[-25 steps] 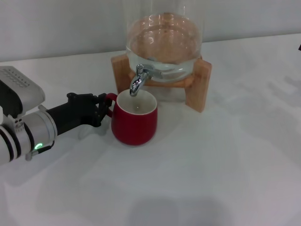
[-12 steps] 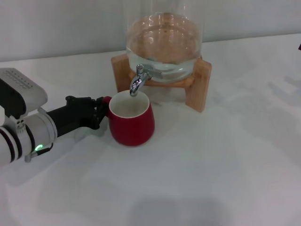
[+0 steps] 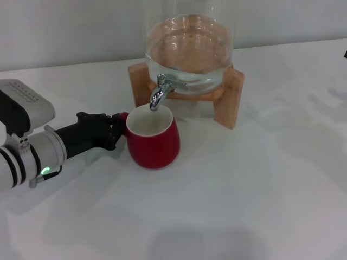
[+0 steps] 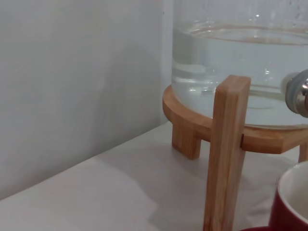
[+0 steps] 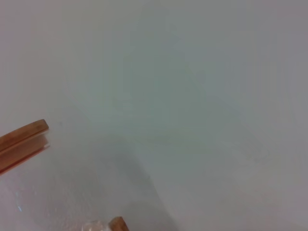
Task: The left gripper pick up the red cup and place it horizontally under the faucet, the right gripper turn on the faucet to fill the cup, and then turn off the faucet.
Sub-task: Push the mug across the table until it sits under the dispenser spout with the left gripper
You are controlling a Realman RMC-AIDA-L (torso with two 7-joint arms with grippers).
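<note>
Gripping the red cup by its handle, the left pincer holds it beneath the faucet.

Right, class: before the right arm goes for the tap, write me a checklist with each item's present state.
1. Red cup upright on the table: ok.
2. Cup mouth below the faucet spout: ok in the head view.
3. Left end effector at the cup's handle: ok; it grips.
4. No water running yet: ok.
5. Water in the glass dispenser: ok.
6. Right end effector ready nearby: nearby, ok; whether it is open and ready, cannot tell.
</note>
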